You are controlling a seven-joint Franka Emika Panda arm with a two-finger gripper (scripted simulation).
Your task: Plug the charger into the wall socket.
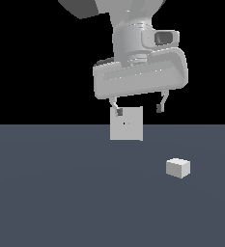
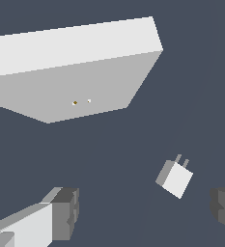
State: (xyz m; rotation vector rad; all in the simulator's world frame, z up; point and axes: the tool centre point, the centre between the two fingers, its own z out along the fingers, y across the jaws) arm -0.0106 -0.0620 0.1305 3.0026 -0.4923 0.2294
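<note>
A flat slate-grey floor (image 1: pixel 61 193) meets a black backdrop. The charger (image 1: pixel 178 168) lies on it, well apart from the upright wall socket (image 1: pixel 126 123). The gripper (image 1: pixel 138 107) hangs above, spread wide and empty.

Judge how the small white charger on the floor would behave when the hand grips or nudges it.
The charger looks like a rigid box, so it probably won't flex. It lies on a flat face, so a nudge should slide it rather than roll it. The wrist view shows two thin prongs on one end; these look like the fragile part. The open hand spans wider than it.
</note>
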